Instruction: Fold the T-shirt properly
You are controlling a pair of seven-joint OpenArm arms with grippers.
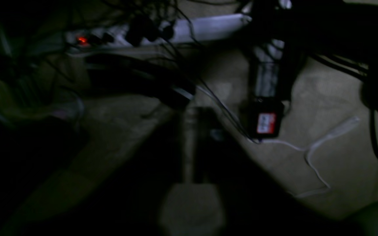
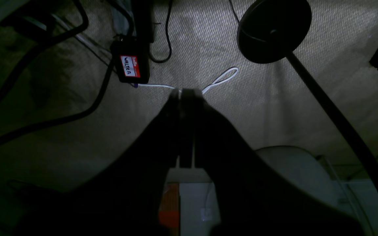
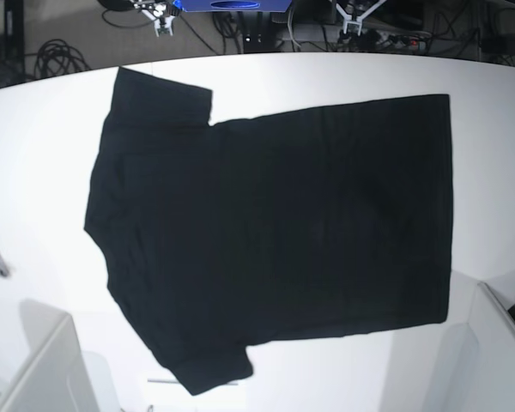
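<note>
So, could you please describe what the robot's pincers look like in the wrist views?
The right pincer has two dark, nearly black fingers, broad at the base and tapering to narrow tips with paler inner faces. The left pincer is dim and blurred: dark fingers around a greyish strip. No markings or cables show on either.

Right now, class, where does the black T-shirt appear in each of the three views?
Base: the T-shirt lies spread flat across the white table.
Left wrist: not in it.
Right wrist: not in it.
Shared landmark: the red-labelled black box on the carpet shows in both wrist views only.
</note>
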